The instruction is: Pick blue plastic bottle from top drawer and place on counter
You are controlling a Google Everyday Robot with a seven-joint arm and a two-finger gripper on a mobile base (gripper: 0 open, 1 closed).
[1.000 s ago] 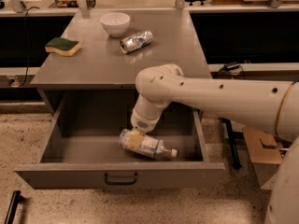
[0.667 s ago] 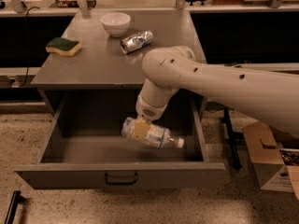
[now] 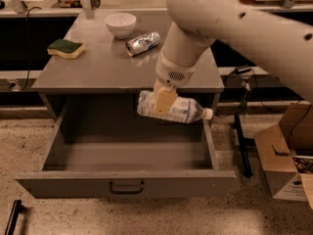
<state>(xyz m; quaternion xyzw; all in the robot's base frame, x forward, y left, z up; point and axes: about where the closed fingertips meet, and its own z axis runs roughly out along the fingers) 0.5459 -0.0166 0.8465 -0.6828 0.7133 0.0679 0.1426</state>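
Observe that the hand point(image 3: 165, 102) is clenched on the blue plastic bottle point(image 3: 188, 112), gripping it around the middle of its body. You see the bottle held roughly level in the air, narrow end pointing toward the right of the view, lifted clear of the floor of the open top drawer point(image 3: 124, 182) and just in front of the front edge of the surface point(image 3: 112, 67). On the surface you find a white bowl point(image 3: 121, 23), a crushed silver can point(image 3: 143, 43) beside it, and a sponge point(image 3: 66, 48) near the left edge.
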